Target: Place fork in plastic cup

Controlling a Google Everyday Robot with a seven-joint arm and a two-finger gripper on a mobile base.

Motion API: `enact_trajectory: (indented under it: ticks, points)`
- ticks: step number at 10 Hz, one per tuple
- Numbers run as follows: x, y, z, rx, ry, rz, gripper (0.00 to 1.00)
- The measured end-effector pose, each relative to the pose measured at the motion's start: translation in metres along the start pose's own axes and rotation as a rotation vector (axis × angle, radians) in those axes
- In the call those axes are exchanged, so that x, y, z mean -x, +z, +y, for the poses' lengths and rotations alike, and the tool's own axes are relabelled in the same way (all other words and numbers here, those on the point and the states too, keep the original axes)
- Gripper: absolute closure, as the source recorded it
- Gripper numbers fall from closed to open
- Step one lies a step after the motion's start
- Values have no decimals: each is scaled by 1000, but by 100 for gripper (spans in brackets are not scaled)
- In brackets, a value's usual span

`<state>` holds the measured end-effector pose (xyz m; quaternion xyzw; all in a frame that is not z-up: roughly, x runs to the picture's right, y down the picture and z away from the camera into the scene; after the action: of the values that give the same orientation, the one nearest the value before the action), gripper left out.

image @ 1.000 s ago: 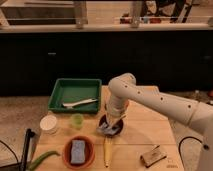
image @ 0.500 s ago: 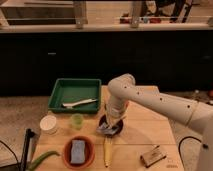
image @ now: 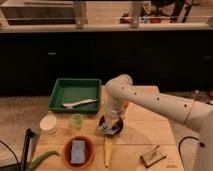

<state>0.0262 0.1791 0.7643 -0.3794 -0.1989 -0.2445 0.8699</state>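
The plastic cup (image: pixel 76 120), a small translucent light-green tumbler, stands upright on the wooden table, just in front of the green tray. My gripper (image: pixel 111 126) hangs from the white arm (image: pixel 150 100), to the right of the cup and about a cup's width away. It is low over a dark round dish (image: pixel 112 129). I cannot make out the fork; the gripper and the dish cover that spot.
A green tray (image: pixel 75 86) at the back left holds a long white utensil (image: pixel 80 104). A white round container (image: pixel 48 124) stands left of the cup. A red bowl (image: pixel 66 151) with a blue sponge, a yellow-handled utensil (image: pixel 107 151) and a small brown object (image: pixel 153 156) lie near the front edge.
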Motion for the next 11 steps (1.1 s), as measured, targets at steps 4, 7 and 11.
enact_trajectory:
  ticks: [4,7,11]
  points:
    - [10,-1,-7,-9,-35,2,100]
    - [28,-8,-20,-23,-99,9,100]
    - [47,-17,-35,-32,-169,19,100]
